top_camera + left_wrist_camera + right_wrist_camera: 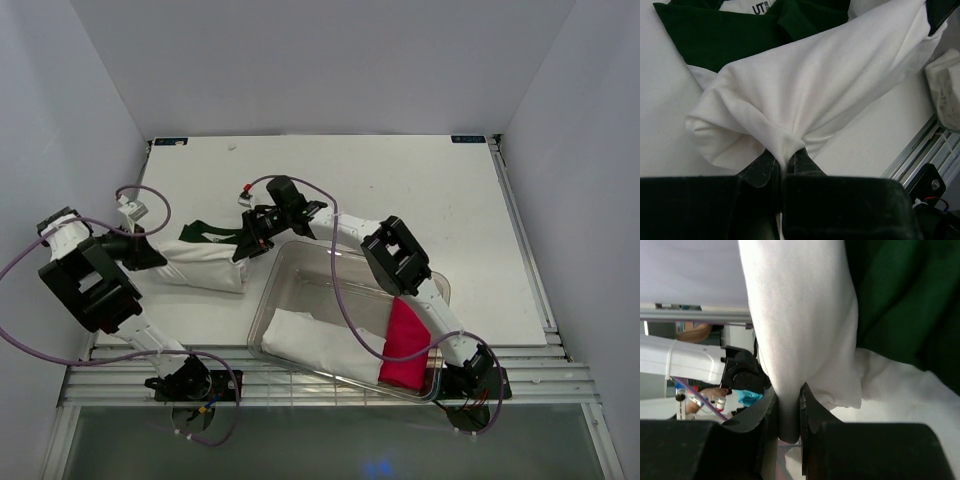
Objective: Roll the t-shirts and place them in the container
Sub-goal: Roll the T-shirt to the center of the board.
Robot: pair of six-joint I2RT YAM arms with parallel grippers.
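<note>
Fabric from a white cotton t-shirt (200, 264), bunched into a loose roll, spans the gap between the two arms. It lies on the white table (400, 180) close to the left edge, about halfway between the near and far edges. The left gripper (152, 255) has the end of the roll nearest the left edge. In the left wrist view its fingers (762, 172) are drawn narrow, with a gathered peak of the white cloth (810, 100) pinched between them. The right gripper (248, 245) reaches across from the right arm and grips the other end. In the right wrist view its fingers (810, 407) are nearly together, and a thick fold of the white shirt (800, 315) is clamped between them.

The dark green collar end of the same t-shirt (205, 232) lies flat on the table. It touches the far side of the white roll and is partly beneath it. The left wrist view shows a white neck label printed "UT" (760, 7) at its collar.

A clear plastic bin (300, 255) sits skewed by the near edge, right of the shirt. Inside it, a folded white cloth (310, 340) lies toward the left end and a bright pink cloth bundle (405, 345) toward the right end. The right arm passes over the bin.
</note>
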